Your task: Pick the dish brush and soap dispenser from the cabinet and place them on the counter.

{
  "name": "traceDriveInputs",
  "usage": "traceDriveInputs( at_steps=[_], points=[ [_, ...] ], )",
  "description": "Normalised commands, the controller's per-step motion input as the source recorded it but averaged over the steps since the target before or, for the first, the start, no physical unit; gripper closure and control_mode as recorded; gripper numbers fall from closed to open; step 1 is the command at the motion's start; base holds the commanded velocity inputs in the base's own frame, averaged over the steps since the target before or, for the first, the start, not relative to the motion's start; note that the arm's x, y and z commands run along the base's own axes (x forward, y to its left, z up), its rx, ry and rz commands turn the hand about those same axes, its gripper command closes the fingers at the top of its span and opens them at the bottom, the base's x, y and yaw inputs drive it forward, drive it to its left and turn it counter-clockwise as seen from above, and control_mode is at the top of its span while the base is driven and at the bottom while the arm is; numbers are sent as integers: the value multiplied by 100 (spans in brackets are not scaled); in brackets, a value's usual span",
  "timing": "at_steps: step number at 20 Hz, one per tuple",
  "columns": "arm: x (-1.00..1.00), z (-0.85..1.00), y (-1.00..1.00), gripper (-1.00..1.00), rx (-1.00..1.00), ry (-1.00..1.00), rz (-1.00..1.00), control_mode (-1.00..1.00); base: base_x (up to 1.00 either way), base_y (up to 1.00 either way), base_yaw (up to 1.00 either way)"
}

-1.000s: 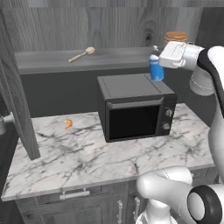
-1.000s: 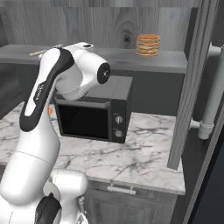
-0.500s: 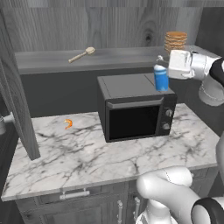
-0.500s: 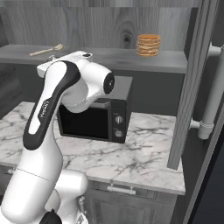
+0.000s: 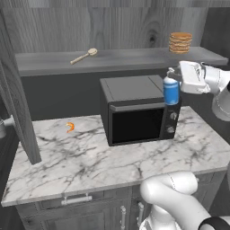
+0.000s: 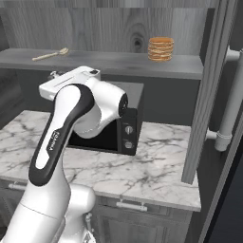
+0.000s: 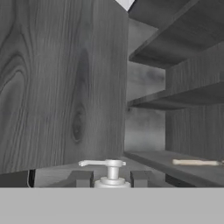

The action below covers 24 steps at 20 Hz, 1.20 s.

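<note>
Your gripper [image 5: 176, 80] is clamped on the soap bottle [image 5: 170, 90], which hangs upright in the air over the right end of the microwave [image 5: 137, 109], clear of the cabinet shelf [image 5: 117, 60] and not yet on the worktop [image 5: 112, 155]. Seen from the hand, the white pump [image 7: 108, 167] rises between the two fingertips [image 7: 81, 178], so the hold looks to be high on the bottle, near its neck; that keeps the body hanging straight and should let you set it down on its base. Judging from this, the bottle is already out and wants a bare patch of marble; the front right part of the worktop looks free. The brush [image 5: 83, 56] lies flat on the shelf toward its left end, head pointing right, untouched and well apart from the stack of tan discs [image 5: 180, 42] at the shelf's right end. Apart from those two the shelf holds nothing you can see. A small orange thing [image 5: 70, 127] sits on the worktop left of the microwave; keep the bottle away from it.
</note>
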Motion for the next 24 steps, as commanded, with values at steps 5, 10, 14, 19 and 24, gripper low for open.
traceDriveInputs(
  at_steps=[5,10,14,19,24],
  points=[
    [-28,-15,-10,100,3,-1,7,-100,0,0,0],
    [-25,-18,-13,100,0,-3,6,-100,0,0,0],
    [-19,-23,-14,100,0,-4,6,-100,0,0,0],
    [-16,-22,-13,100,0,-5,5,-100,0,0,0],
    [-18,-21,-13,100,0,-5,5,-100,0,0,0]
  ],
)
